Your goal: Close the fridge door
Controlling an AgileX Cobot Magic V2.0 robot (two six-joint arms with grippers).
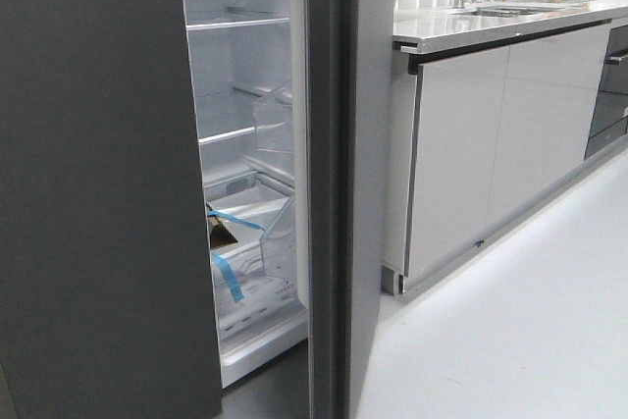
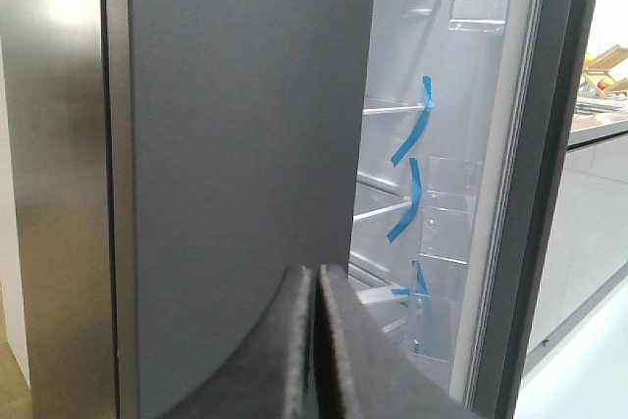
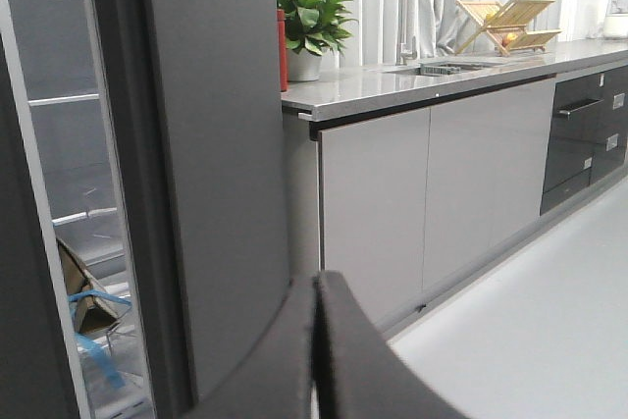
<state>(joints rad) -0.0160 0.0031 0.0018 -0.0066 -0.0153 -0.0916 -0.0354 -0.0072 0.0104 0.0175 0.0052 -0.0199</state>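
The fridge door point(image 1: 334, 183) stands ajar, seen edge-on, with a white inner rim and clear door bins. Its outer face turns toward the kitchen counter. Left of it the fridge's inside point(image 1: 240, 144) shows white shelves and blue tape strips. A second dark grey panel point(image 1: 98, 193) fills the left. In the left wrist view my left gripper point(image 2: 316, 270) is shut and empty, its tips in front of that left panel point(image 2: 245, 144), with the ajar door point(image 2: 545, 144) to one side. My right gripper point(image 3: 316, 280) is shut and empty, close to the door's outer face point(image 3: 216, 144). Neither gripper shows in the front view.
A kitchen counter point(image 1: 510, 22) with glossy pale grey cabinet fronts point(image 1: 500, 134) runs right of the door, carrying a potted plant point(image 3: 309, 22), tap point(image 3: 412, 7) and wooden deck-chair-shaped fruit stand. Pale floor point(image 1: 510, 321) lies in front. A brushed-steel surface point(image 2: 49, 144) borders the left panel.
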